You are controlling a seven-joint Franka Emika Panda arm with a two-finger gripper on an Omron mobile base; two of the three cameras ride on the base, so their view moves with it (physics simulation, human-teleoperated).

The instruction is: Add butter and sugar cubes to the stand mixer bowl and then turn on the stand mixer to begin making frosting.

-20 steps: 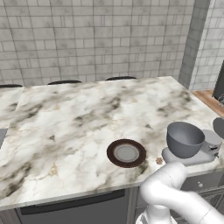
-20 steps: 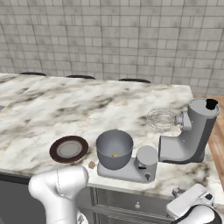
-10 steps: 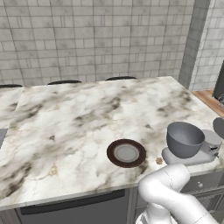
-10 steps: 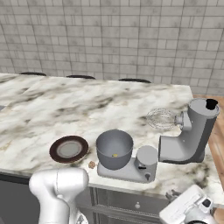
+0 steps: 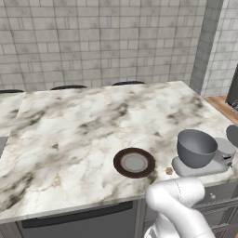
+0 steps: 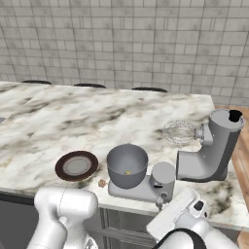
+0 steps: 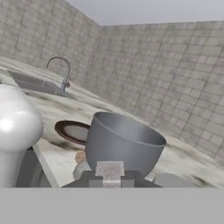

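Clenched on a small pale block, the two-finger pincer [image 7: 110,174] sits low at the counter edge, facing the deep grey metal mixer bowl [image 7: 122,142] just ahead, probably bringing the block to the bowl, while the tiny tan sugar cube [image 7: 79,156] lies ahead-left.

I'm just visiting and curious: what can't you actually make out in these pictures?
- Bowl contents: left base view, its near wall hides the inside.
- Yellow speck in the bowl, right base view: too small to name.
- Sugar cube: tiny brown blur.
- Mixer: cut off by the right edge, left base view.
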